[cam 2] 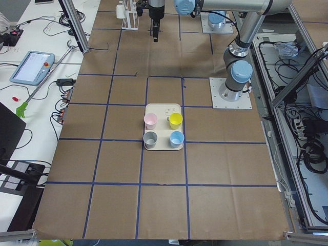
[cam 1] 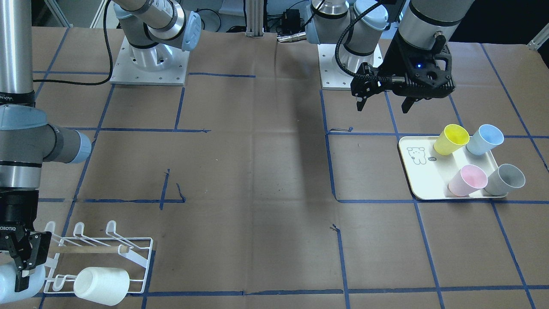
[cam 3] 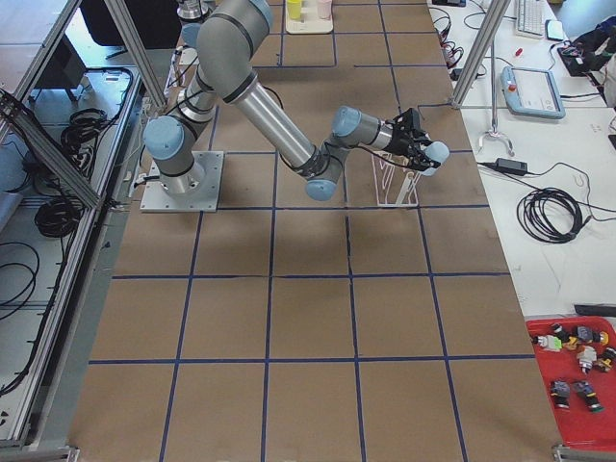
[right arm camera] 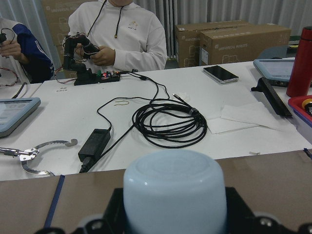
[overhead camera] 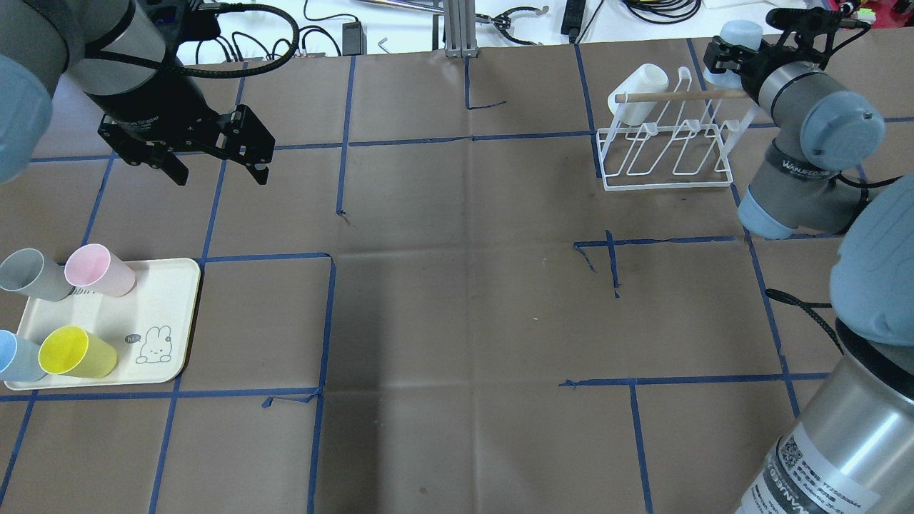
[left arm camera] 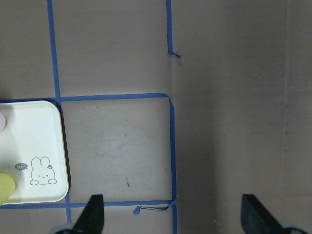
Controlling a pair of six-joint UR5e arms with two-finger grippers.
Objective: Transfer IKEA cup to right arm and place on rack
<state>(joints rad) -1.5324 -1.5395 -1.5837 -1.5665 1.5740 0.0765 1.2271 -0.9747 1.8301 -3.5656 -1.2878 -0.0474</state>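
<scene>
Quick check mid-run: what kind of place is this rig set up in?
Most likely a robotics lab workcell: blue tape grids the paper-covered table, a teach pendant lies on the side bench, and coiled cables sit beside people handling electronics.

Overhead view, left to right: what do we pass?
tray → left gripper → rack → right gripper, holding a pale blue cup

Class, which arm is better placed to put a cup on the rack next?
Right: the right gripper holds a pale blue plastic cup beside the white wire rack; the left gripper hangs open near the cream tray.
</scene>
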